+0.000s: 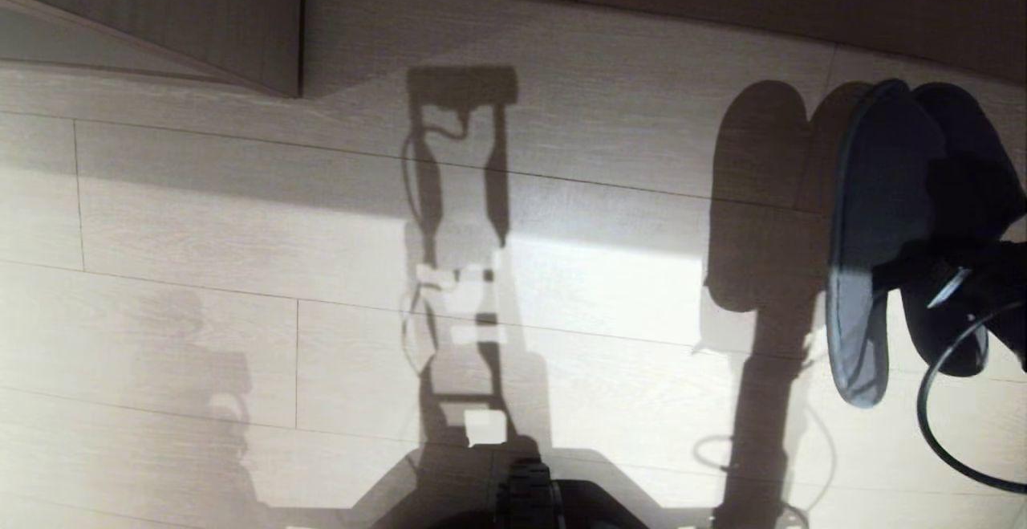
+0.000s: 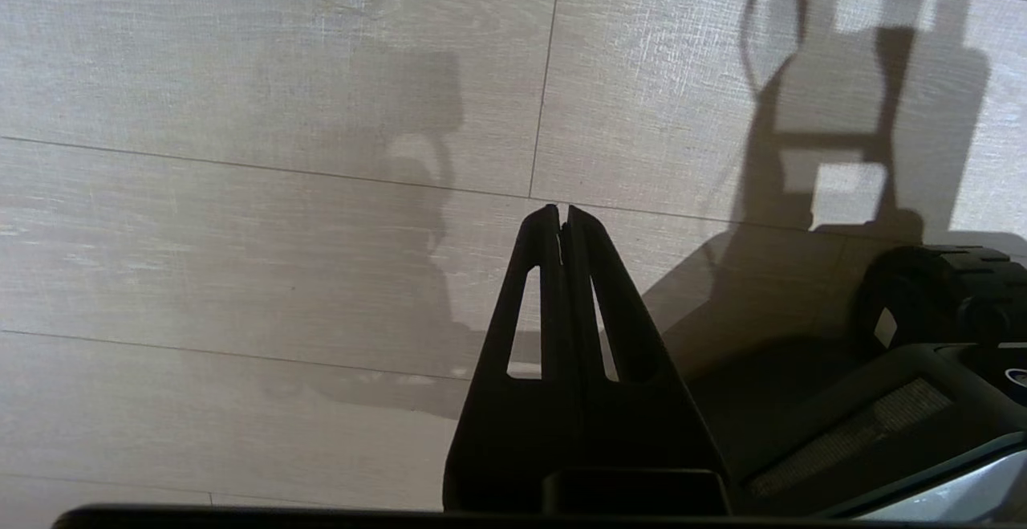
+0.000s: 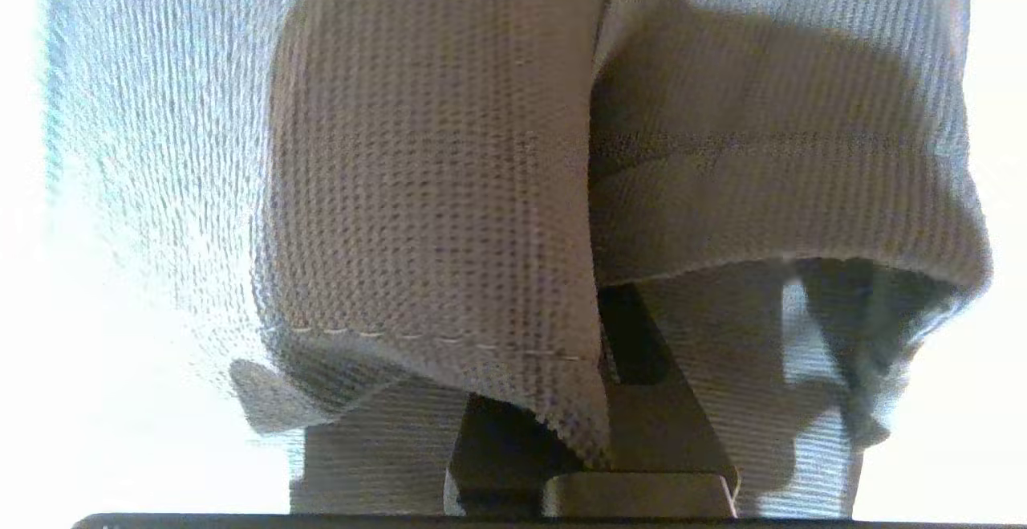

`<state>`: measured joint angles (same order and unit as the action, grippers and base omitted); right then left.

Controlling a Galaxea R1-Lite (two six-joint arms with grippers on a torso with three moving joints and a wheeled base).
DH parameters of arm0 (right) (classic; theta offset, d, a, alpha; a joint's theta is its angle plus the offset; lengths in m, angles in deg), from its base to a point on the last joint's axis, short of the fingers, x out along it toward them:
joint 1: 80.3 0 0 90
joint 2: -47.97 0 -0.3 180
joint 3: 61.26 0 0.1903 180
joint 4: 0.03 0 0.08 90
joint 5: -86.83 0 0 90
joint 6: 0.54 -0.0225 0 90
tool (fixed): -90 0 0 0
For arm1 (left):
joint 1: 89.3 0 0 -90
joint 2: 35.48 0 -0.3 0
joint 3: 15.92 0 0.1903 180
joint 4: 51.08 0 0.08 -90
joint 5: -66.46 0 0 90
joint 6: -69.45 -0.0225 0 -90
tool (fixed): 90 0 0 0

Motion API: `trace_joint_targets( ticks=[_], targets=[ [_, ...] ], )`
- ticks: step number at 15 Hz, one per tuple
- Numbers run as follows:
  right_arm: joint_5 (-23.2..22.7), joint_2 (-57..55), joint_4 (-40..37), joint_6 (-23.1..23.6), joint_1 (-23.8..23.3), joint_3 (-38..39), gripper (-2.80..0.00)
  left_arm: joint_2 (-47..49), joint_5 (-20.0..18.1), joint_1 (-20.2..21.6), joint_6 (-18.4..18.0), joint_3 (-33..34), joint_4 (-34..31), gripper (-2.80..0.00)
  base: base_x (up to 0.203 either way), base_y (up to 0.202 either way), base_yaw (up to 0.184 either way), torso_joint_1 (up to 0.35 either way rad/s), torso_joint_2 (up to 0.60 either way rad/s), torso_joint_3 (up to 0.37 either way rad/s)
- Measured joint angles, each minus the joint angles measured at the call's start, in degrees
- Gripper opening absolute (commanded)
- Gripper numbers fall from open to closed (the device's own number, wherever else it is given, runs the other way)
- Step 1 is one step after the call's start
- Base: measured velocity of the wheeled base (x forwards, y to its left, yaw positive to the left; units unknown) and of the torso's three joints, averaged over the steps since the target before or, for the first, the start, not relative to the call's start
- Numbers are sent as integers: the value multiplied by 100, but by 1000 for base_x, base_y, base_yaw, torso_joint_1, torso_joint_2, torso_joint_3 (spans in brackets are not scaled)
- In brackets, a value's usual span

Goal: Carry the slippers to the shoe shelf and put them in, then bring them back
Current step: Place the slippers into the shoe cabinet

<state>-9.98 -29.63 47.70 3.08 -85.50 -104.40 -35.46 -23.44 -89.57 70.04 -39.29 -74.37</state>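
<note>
At the right edge of the head view, the right gripper [image 1: 955,268] is clamped on the slippers [image 1: 882,224]; both hang as a pair above the pale plank floor [image 1: 200,336], casting 2 long oval shadows just to their left. In the right wrist view the toe bands fill the frame, their woven fabric pressed together at the centre with the black fingers [image 3: 642,400] tucked beneath and between them (the pinch point itself is hidden by cloth). The shoe shelf cannot be identified with certainty; only a corner of pale wood-grain furniture [image 1: 233,23] shows in the upper left of the head view, well apart from the slippers. The left gripper [image 2: 562,220] sits empty with its fingers pressed together, pointing at the floor beside the robot's base [image 2: 923,384].

The likeliest failure, judging from this grip, is 1 slipper sliding free; the hold looks to rest on soft fabric bands, so a swing while the base drives could loosen it. The dangling heels could also catch the shelf's front lip on entry.
</note>
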Motion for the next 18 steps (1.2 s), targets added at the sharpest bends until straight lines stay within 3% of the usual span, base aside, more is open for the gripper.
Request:
trace_joint_targets(
  ticks=[12,15,18],
  targets=[
    [-250,4943,-5068,-1,20,299,-280,0,-2,0,6,0,0,-280,0,0,0,0,0,0],
    [-226,5579,-5548,74,24,346,-280,0,-2,0,2,0,0,-280,0,0,0,0,0,0],
    [-222,6019,-5338,142,28,611,-280,0,-2,0,0,0,-2,-280,0,0,0,0,0,0]
  ],
)
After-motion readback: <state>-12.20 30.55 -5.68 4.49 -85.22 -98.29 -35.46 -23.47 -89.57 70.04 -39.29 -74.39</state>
